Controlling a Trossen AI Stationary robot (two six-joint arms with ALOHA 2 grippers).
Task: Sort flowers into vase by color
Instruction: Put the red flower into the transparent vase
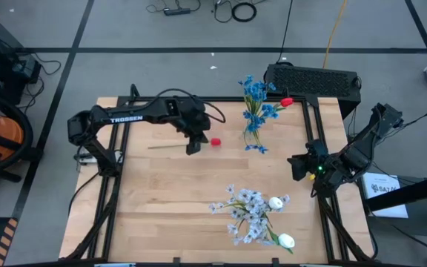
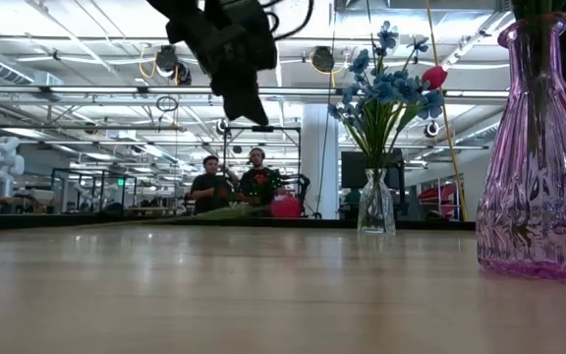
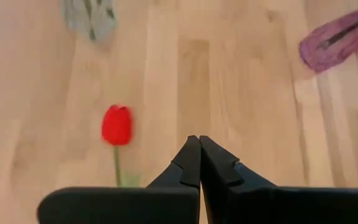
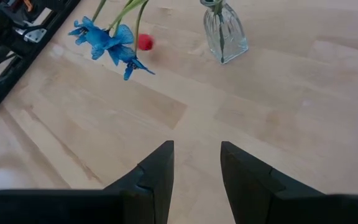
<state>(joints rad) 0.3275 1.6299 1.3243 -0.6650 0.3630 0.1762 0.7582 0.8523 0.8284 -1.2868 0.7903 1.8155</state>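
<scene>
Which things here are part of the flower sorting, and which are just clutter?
Job: loose red tulip; clear vase of blue flowers; purple vase of pale flowers; left gripper.
Lying about: black box; floor cables.

1. A wooden table [image 2: 263,295] fills the lower half of the low view, seen level along its top.
2. A purple glass vase [image 2: 538,167] stands close at the right edge, with green stems showing through its neck.
3. Farther back, a small clear vase [image 2: 375,211] stands upright and holds blue flowers [image 2: 386,84] together with one red tulip [image 2: 434,77].
4. Left of the clear vase, a second red tulip [image 2: 285,206] lies low on the table, its green stem running off to the left.
5. The left gripper [image 2: 249,103] hangs from above over that stem, its dark fingers pressed together, clear of the table.
6. Two people [image 2: 234,182] sit in the room behind.
</scene>
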